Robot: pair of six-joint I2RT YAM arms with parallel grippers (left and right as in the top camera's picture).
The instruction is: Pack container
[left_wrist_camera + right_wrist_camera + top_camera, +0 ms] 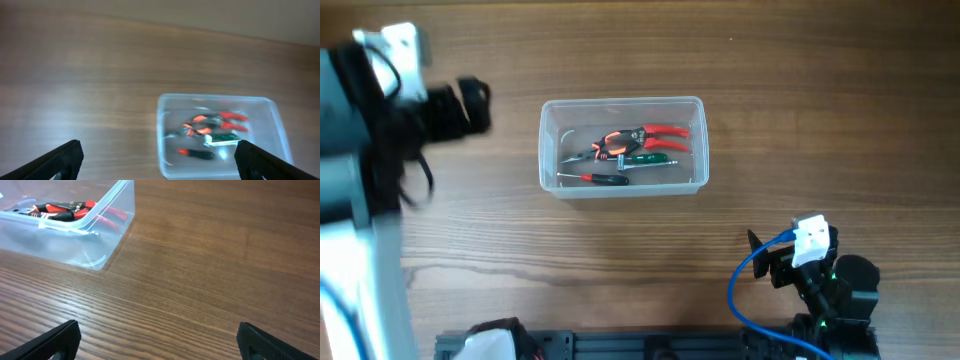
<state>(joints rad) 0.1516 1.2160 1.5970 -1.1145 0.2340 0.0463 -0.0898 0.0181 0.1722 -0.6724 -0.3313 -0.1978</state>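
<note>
Wooden bench carries the clear container [620, 102] at its middle, red-handled pliers [660, 134] and screwdriver [605, 179] inside, so left end effector [470, 105] and right end effector [765, 255] stand clear, wide and empty, packing likely done.

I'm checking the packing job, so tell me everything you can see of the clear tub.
The tub looks like clear, colourless plastic. It is rectangular with rounded corners and a thicker rim, and has no lid on it. It sits upright and flat on the wooden table, with its long side running across the overhead view. Several small hand tools lie inside, among them red-handled pliers and a small screwdriver. Nothing else touches it.
</note>
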